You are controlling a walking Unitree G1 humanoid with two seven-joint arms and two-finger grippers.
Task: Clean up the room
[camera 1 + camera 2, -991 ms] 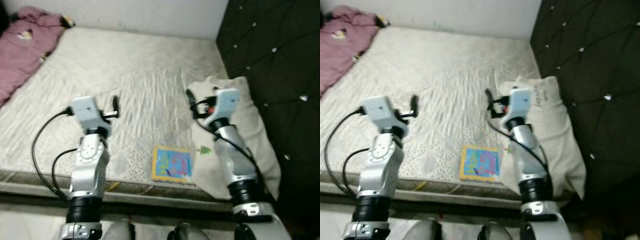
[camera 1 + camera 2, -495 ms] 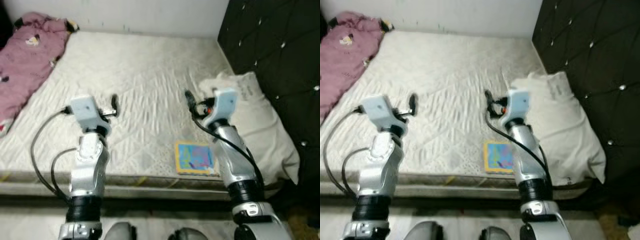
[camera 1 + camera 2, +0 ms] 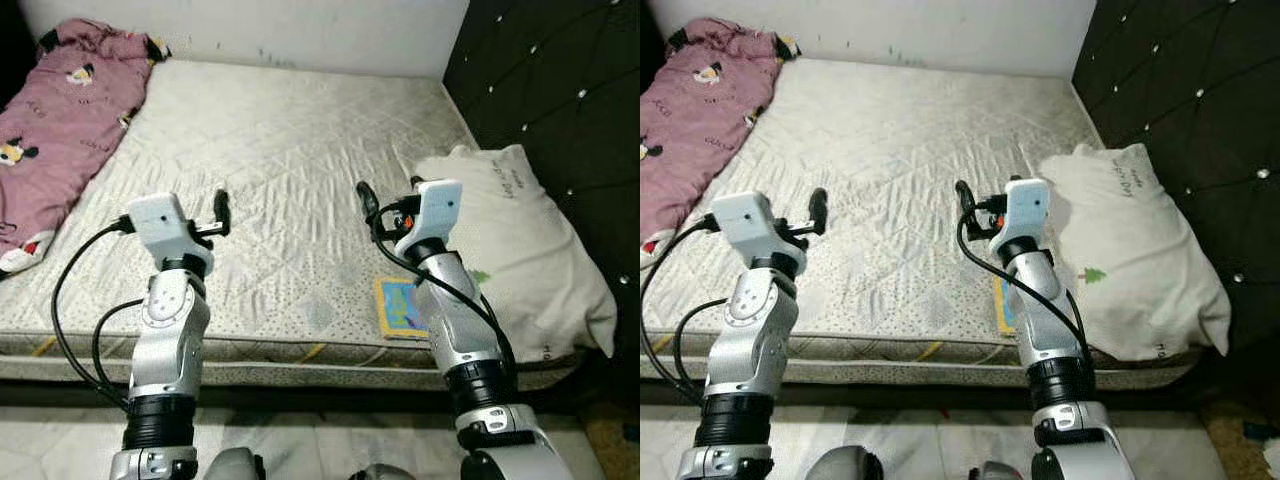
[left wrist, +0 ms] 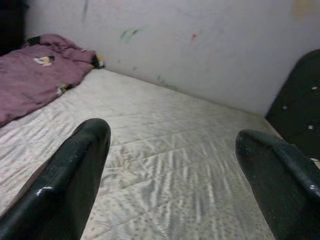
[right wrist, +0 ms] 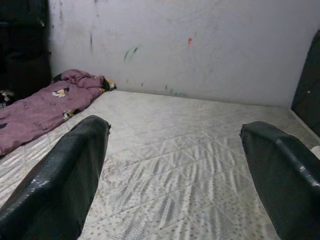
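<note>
A white quilted mattress (image 3: 290,130) lies before me. A purple blanket (image 3: 60,130) with cartoon prints is bunched along its far left side. A white pillow (image 3: 520,240) rests at the right, against the headboard. A colourful flat book (image 3: 398,308) lies near the mattress's front edge, partly hidden behind my right arm. My left gripper (image 3: 222,208) hovers over the front left of the mattress, open and holding nothing. My right gripper (image 3: 367,200) hovers open just left of the pillow, above the book. Both pairs of black fingers (image 4: 75,170) (image 5: 70,170) stand wide apart.
A black tufted headboard (image 3: 560,100) rises on the right. A marked white wall (image 5: 200,45) runs behind the bed. A strip of pale floor (image 3: 300,450) shows below the mattress's front edge (image 3: 300,350).
The whole picture has shifted as the camera moved, so more of the blanket and pillow now shows. Both arms keep the same raised pose with their grippers open.
</note>
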